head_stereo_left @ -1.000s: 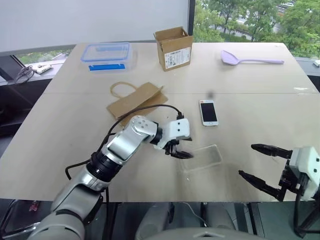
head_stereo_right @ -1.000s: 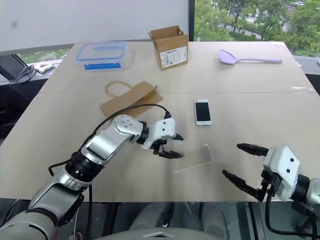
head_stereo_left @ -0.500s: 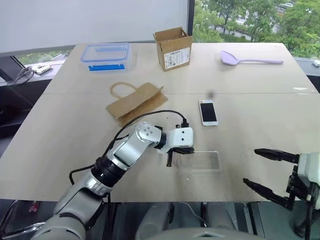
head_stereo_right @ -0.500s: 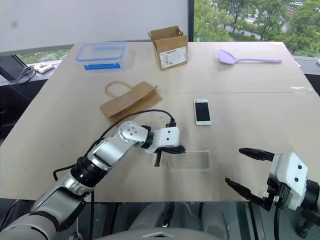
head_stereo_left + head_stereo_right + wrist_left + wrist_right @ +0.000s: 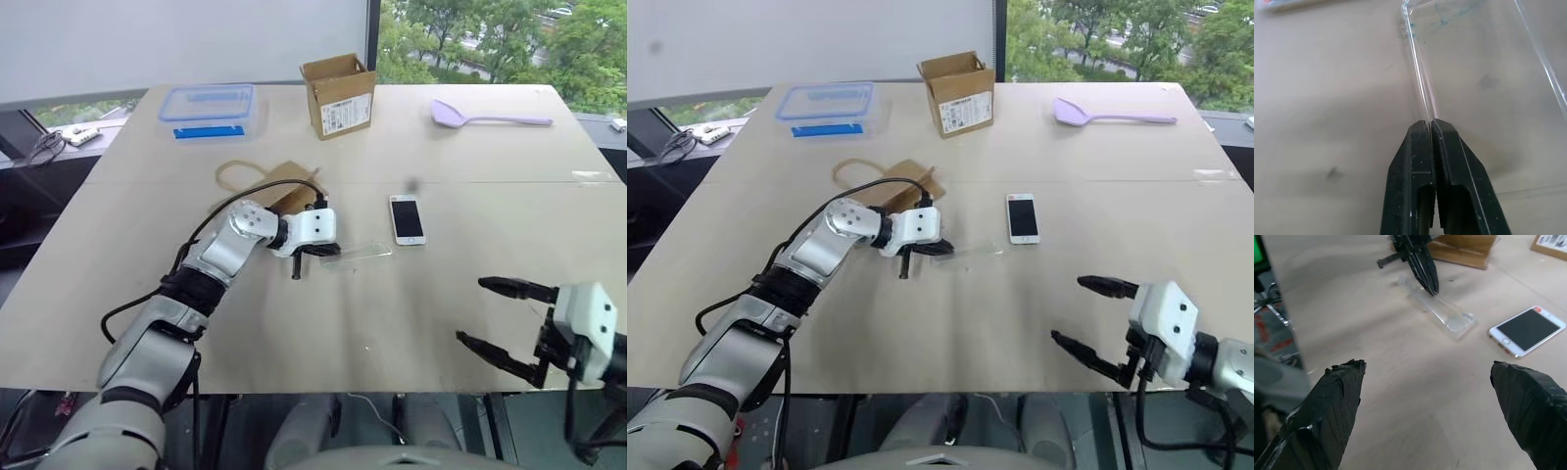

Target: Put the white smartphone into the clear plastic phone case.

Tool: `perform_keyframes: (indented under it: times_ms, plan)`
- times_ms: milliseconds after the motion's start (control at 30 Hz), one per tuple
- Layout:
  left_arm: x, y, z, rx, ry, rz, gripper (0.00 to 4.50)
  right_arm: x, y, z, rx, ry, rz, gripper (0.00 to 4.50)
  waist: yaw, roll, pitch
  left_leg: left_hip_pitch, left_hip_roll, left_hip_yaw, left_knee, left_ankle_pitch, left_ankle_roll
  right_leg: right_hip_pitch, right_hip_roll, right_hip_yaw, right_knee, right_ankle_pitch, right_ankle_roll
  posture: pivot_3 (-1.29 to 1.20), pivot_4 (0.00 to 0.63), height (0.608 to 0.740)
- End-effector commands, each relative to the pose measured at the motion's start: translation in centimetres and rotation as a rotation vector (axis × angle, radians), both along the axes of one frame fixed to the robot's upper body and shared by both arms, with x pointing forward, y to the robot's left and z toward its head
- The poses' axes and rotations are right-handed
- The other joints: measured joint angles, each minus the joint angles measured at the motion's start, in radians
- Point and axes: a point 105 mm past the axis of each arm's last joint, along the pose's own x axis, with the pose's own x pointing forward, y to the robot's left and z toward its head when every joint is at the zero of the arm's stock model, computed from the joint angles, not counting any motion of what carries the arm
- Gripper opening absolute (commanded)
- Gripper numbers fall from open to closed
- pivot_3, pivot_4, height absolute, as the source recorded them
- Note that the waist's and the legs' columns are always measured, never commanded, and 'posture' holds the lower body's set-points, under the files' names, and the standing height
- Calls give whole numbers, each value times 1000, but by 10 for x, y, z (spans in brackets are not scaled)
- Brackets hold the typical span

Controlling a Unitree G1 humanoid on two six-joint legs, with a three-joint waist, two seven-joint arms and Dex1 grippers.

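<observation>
Waiting nearest us, our right gripper point(image 5: 495, 318) gapes empty. Farther out, our left gripper point(image 5: 326, 252) pinches the thin, flexible clear plastic phone case point(image 5: 358, 255) by its rim, beside the slippery white smartphone point(image 5: 408, 219), best gripped along its long edges.

Clear case point(image 5: 355, 254): thin, see-through, rim pinched in left gripper point(image 5: 326, 253), sticking out past fingertips. White phone point(image 5: 408, 218): flat, screen up, just beyond case's free end.

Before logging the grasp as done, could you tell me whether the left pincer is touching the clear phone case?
Touching. In the left wrist view, the left pincer has its two black fingers shut on the rim of the clear phone case.
</observation>
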Motion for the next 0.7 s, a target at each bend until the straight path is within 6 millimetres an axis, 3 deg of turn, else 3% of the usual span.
perform_keyframes:
  times_ms: [33,367,500,700]
  plan:
    - [11,5,1,13,-61,42,98,1,10,1,23,-5,-1,4500,5,0,0,0,0,-1,0,0,0,0,0,0,0,0,0,0,150,740]
    - [10,-14,27,-62,-159,-92,98,8,16,-1,23,-31,-28,4500,-4,-1,0,-2,-2,-2,3,0,0,0,-1,-1,0,1,2,0,150,740]
    - [12,-17,27,-72,-153,-97,98,11,16,-5,40,18,-64,4500,-4,-1,0,-3,-2,-2,3,0,0,-1,-1,-1,0,1,2,0,150,740]
    - [7,-20,16,-82,-88,-92,98,33,15,0,83,28,-186,4500,-5,-1,0,-4,-2,-2,3,0,1,-2,-1,-1,0,1,2,0,150,740]
